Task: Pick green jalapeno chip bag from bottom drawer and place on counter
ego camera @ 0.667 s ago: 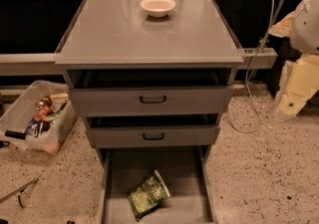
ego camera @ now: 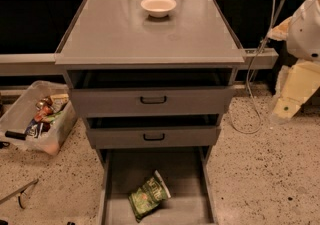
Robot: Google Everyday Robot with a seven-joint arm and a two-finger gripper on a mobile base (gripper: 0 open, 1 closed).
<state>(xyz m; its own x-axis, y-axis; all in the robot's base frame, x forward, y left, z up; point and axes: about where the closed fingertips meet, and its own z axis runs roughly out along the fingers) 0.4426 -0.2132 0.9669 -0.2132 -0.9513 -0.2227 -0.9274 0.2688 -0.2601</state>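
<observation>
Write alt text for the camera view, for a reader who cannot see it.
A green chip bag lies in the open bottom drawer; a bowl sits on the counter. The end effector hangs at the right, away from the drawer.

A speckled beige terrazzo floor spreads around the furniture. A clear plastic bin of snack packets sits at left. A thin white cable trails at right, near the gripper by the right edge.
</observation>
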